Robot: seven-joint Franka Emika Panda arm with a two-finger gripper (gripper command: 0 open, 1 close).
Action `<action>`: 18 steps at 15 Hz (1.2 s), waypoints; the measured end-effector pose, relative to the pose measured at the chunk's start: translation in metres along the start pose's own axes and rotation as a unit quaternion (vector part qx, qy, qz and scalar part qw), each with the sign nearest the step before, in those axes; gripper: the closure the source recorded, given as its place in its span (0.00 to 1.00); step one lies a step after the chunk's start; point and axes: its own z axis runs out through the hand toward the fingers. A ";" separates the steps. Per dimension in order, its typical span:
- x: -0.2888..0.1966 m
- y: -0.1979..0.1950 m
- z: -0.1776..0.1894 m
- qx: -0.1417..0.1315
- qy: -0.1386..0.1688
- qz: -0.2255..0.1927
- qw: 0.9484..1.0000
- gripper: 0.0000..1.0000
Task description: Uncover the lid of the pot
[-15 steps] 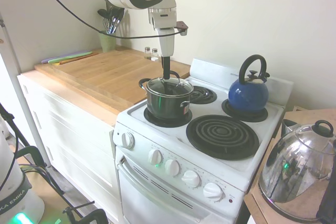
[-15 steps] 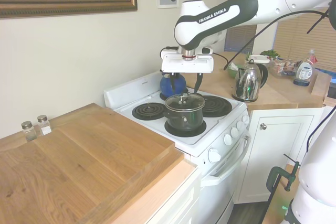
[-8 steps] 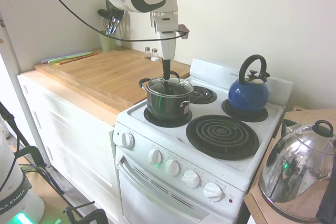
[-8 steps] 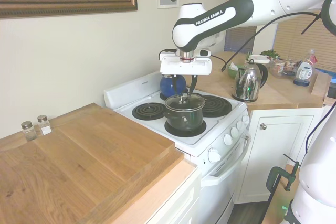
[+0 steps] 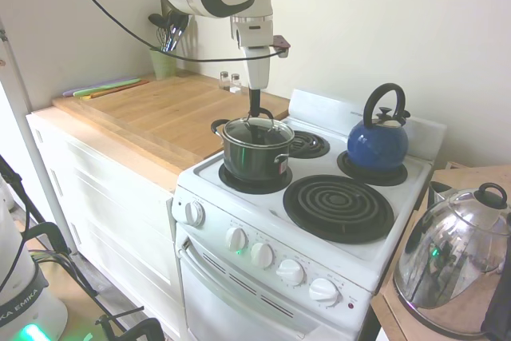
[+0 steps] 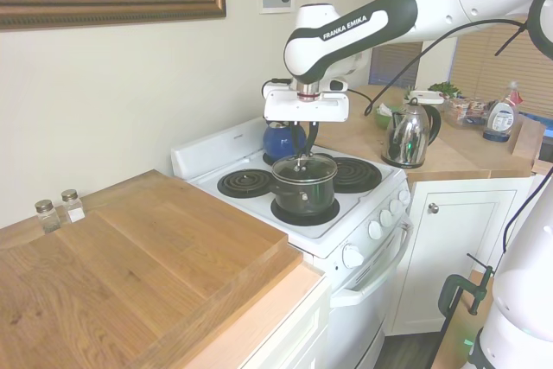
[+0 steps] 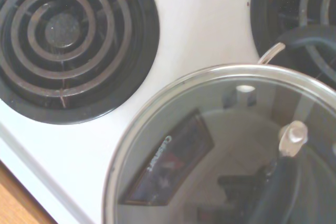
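Glass lid (image 5: 257,130) is sitting on the pot (image 5: 255,153) — front-left coil burner of the white electric stove (image 5: 319,233). Gripper (image 5: 255,116) is pointing straight down at the lid's black handle (image 6: 301,161); whether the fingers are clenched on it — cannot tell. Blue kettle (image 5: 378,144) is sitting on a rear burner.

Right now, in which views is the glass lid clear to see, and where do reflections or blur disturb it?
Wrist view: the lid fills the lower right of the frame, slightly soft, its glass reflecting the room, yet the printed brand reads. First exterior view: the lid is small but sharp; the steel kettle mirrors the room. Second exterior view: the lid is small, with little glare.
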 end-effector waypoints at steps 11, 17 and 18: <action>0.016 0.001 0.001 0.024 -0.008 -0.015 1.000 1.00; 0.007 0.044 -0.024 0.066 -0.006 -0.023 0.998 1.00; 0.004 0.048 -0.031 0.071 -0.004 -0.026 0.997 1.00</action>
